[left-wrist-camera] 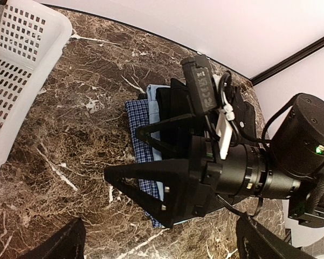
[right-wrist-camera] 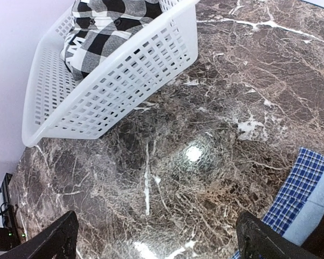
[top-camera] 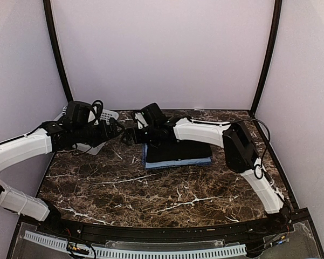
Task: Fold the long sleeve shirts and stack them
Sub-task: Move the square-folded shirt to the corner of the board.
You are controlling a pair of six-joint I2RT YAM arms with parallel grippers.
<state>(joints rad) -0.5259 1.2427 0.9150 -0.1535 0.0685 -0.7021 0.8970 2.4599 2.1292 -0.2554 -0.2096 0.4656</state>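
Top external view puts a folded stack on the dark marbled counter (top-camera: pixel 151 194), toward its far middle; the black shirt (top-camera: pixel 175 151) lies on top, and the light blue shirt (left-wrist-camera: pixel 155 105) lies folded under it, its edge showing along the near and left sides; a blue plaid garment (left-wrist-camera: pixel 136 116) forms the bottom layer and juts out furthest on the left. The right arm reaches across the stack, and the right end effector (left-wrist-camera: pixel 121 154) hangs just past the stack's left edge, its two fingers spread apart and gripping nothing; the left end effector (top-camera: pixel 117 129) faces it from the left, close by, and the left wrist view shows its fingers parted as well, with nothing between them. A white basket (right-wrist-camera: pixel 113 91) stands at the counter's far left corner, well apart from the stack; a black-and-white checked garment (right-wrist-camera: pixel 105 21) lies bunched inside it.
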